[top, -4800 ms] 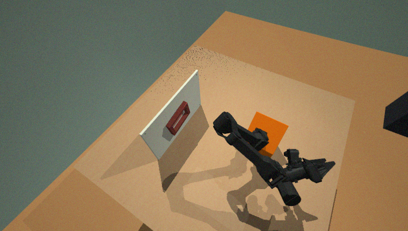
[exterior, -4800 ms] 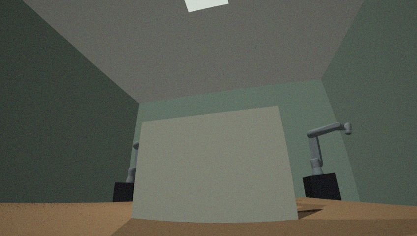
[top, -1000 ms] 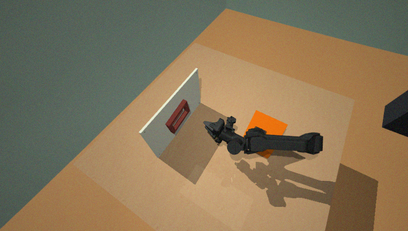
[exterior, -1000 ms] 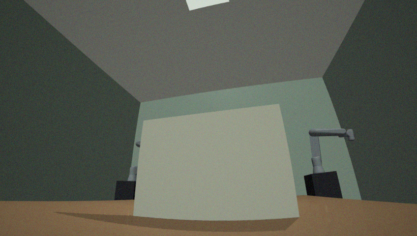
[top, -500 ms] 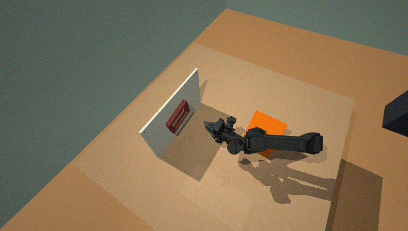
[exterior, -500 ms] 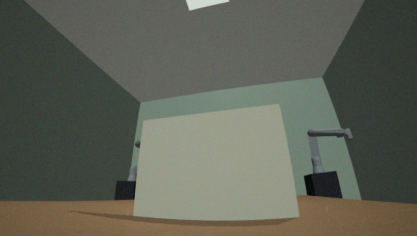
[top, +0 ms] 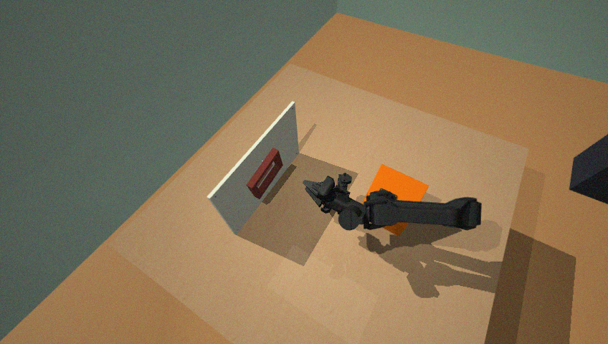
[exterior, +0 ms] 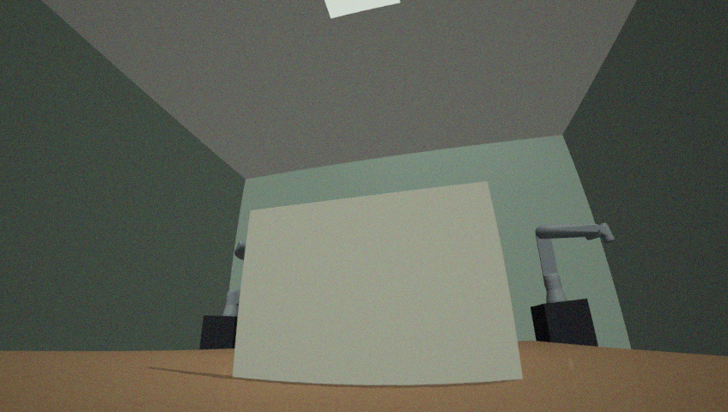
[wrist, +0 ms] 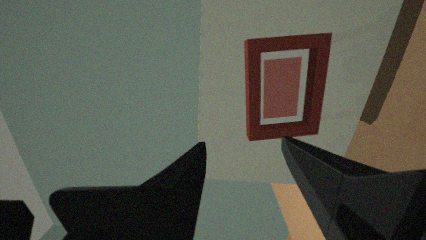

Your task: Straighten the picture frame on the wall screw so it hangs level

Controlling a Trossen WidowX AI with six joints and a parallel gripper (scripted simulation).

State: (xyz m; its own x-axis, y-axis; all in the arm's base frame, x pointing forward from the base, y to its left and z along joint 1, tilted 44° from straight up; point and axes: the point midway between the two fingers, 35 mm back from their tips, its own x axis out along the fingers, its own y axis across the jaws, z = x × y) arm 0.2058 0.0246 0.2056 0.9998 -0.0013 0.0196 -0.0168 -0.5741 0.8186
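Observation:
The dark red picture frame (top: 262, 167) (wrist: 254, 90) hangs on the upright pale panel (top: 230, 208) (exterior: 373, 286) (wrist: 225, 100). It looks slightly tilted: its upper long edge is a little nearer the panel's top edge at the far end in the top view, the image-top end in the wrist view. My gripper (top: 305, 185) (wrist: 243, 145) is open and empty, standing off in front of the panel with clear space to the frame. In the wrist view one fingertip reaches the frame's image-bottom edge. Screw and notched strip are hidden; the panel hides frame and gripper in the exterior view.
An orange square (top: 399, 180) lies on the table under my arm. A dark box (top: 593, 174) stands at the right. The exterior view shows a grey arm (exterior: 567, 232) on a dark box (exterior: 569, 322), and another partly behind the panel's left edge.

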